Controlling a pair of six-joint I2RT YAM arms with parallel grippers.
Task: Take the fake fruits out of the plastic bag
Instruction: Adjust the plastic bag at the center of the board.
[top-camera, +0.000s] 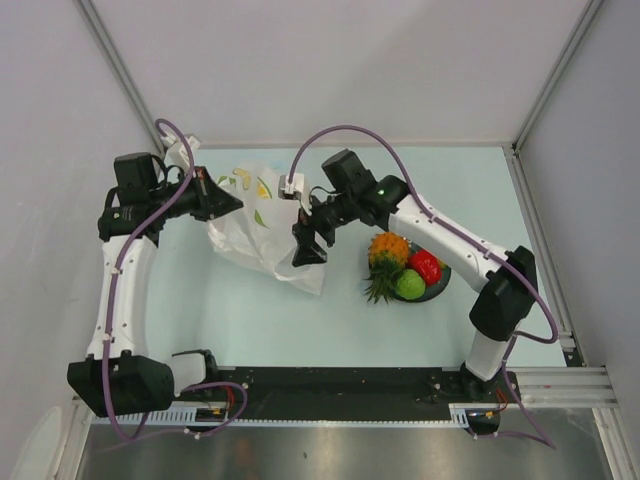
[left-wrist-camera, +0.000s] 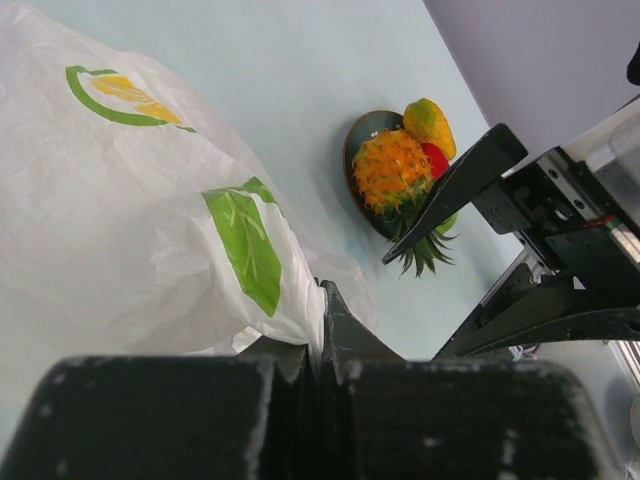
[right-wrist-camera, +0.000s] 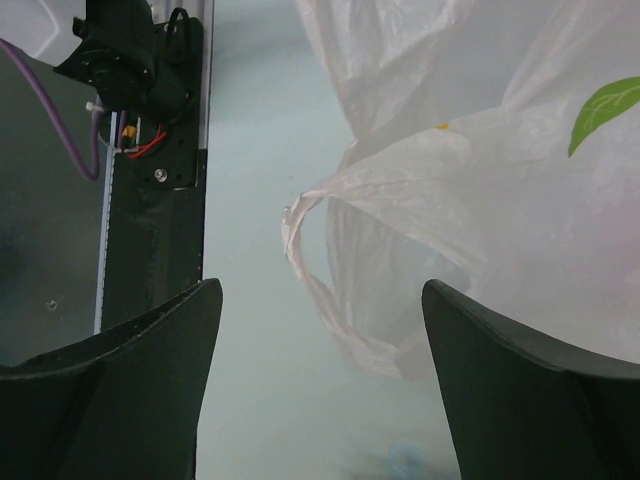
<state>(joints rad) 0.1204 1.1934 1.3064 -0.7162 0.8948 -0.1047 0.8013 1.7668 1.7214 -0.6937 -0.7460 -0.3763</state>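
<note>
While left fingers (left-wrist-camera: 342, 335) pinch the plastic bag (left-wrist-camera: 130, 230), leaf-and-citrus print (left-wrist-camera: 245, 245), perhaps lemon

Right gripper (right-wrist-camera: 318, 300): plastic bag (right-wrist-camera: 480, 190) fills space between and beyond its spread jaws; bare table (right-wrist-camera: 250, 200) open alongside; loaded plate (top-camera: 441, 284) near, to its right

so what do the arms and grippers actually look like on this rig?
Both alike. The left arm and right arm have white links with bulky black joints and black bases. A purple cable loops loosely along each. A small green light shows on the right arm. The left gripper and right gripper are matte black, with two broad, tapering fingers each.
</note>
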